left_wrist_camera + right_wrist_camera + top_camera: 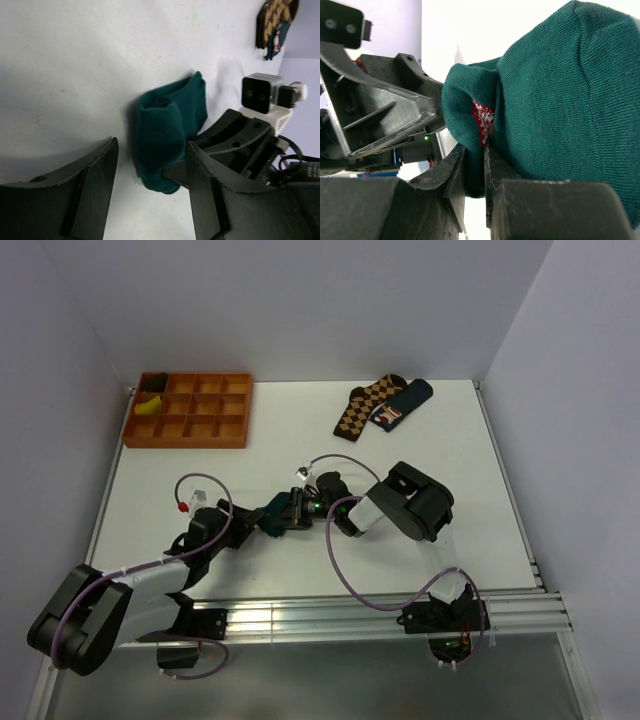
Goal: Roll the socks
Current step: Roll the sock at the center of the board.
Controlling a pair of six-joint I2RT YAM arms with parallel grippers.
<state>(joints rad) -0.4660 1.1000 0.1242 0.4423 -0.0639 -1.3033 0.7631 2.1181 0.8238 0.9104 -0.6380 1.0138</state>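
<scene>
Where the arms meet at the near middle of the white table (pixel 450 490), my left gripper (pixel 152 150) stands with jaws apart, flanking the teal sock bundle (pixel 167 130). My right gripper (pixel 474 155) is clamped on its folded edge. Farther back lie an orange compartment tray (pixel 185 443) and brown argyle socks (pixel 365 405) beside a navy sock (pixel 408 400).

Robot lab test cell, white table (pixel 300 435), plain pale enclosing walls (pixel 300 300), aluminium mounting rails (pixel 320 617)
</scene>
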